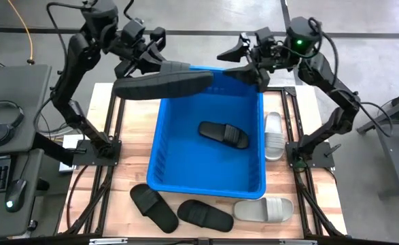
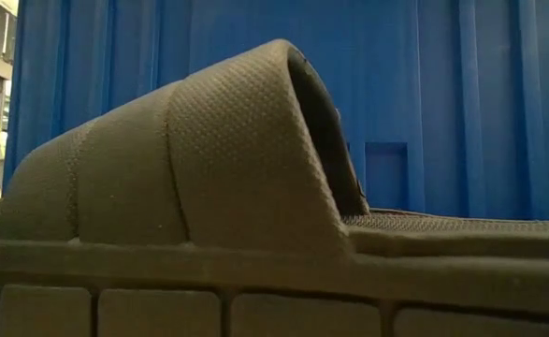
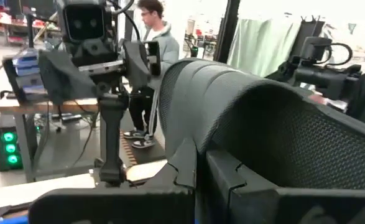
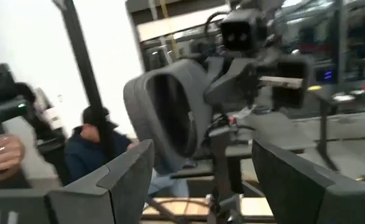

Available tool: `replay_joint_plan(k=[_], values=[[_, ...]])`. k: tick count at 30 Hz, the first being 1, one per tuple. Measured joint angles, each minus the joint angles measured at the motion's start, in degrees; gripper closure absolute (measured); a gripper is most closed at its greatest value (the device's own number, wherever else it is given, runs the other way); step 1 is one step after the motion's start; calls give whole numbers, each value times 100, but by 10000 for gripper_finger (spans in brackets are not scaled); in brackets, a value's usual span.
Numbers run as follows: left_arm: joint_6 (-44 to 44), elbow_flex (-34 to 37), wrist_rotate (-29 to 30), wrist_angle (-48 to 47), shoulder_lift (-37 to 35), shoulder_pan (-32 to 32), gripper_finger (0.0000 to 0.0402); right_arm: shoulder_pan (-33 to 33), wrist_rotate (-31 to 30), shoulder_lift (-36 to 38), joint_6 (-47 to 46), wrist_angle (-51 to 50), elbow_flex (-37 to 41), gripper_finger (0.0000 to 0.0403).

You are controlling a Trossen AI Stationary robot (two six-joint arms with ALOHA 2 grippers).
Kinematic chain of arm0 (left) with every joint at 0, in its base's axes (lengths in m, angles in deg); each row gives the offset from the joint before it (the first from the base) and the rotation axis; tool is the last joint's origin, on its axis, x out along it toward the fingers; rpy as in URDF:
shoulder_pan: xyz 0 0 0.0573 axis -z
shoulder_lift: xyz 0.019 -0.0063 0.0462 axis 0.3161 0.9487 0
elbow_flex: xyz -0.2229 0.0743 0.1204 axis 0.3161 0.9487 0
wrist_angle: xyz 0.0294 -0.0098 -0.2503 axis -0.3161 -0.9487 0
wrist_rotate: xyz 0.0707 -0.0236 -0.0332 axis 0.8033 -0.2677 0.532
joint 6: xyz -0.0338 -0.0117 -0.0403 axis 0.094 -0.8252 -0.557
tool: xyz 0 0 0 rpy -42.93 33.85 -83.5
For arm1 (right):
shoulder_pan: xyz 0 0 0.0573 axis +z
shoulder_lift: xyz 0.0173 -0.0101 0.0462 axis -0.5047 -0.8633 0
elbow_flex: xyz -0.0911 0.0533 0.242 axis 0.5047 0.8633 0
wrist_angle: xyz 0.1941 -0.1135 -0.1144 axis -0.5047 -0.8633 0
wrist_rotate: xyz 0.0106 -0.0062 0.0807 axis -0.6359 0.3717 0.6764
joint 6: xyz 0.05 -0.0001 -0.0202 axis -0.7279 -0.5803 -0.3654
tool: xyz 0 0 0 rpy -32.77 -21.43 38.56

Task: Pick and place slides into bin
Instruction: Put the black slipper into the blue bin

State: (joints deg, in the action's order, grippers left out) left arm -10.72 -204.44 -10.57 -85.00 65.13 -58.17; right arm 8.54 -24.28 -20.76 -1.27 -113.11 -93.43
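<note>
Lying crosswise above the big blue ribbed plastic bin's (image 1: 160, 146) far rim, a matte black slide (image 1: 164, 82) is held in the left gripper's (image 1: 143, 62) jaws, while the right gripper's (image 1: 248, 58) jaws are spread wide, empty.

Bright blue bin, black and pale grey slides on light wood

The ribbed bright blue plastic bin (image 1: 160, 146) holds one matte black slide sandal (image 1: 223, 133); a dotted-texture black slide (image 2: 209, 168) lies close against its blue wall. Two pale grey slides (image 1: 273, 135) and two black ones (image 1: 153, 207) lie on the light wooden tabletop (image 1: 97, 170). Both arms are dark.
</note>
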Motion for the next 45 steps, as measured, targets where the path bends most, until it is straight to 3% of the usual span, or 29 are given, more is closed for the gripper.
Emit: replay_joint_plan(k=[13, 24, 41, 45], values=[[-168, -4, 162, 276, 202, 2, 401, -34, 664, -15, 86, -50, -27, 141], [-281, 2, 191, 280, 383, 85, 401, -36, 310, -17, 192, 38, -27, 141], [-429, -2, 514, 643, 434, 151, 401, -34, 351, -242, 287, -7, -22, 142], [-422, -2, 511, 526, 434, 151, 401, -32, 349, -247, 338, 46, -20, 158]])
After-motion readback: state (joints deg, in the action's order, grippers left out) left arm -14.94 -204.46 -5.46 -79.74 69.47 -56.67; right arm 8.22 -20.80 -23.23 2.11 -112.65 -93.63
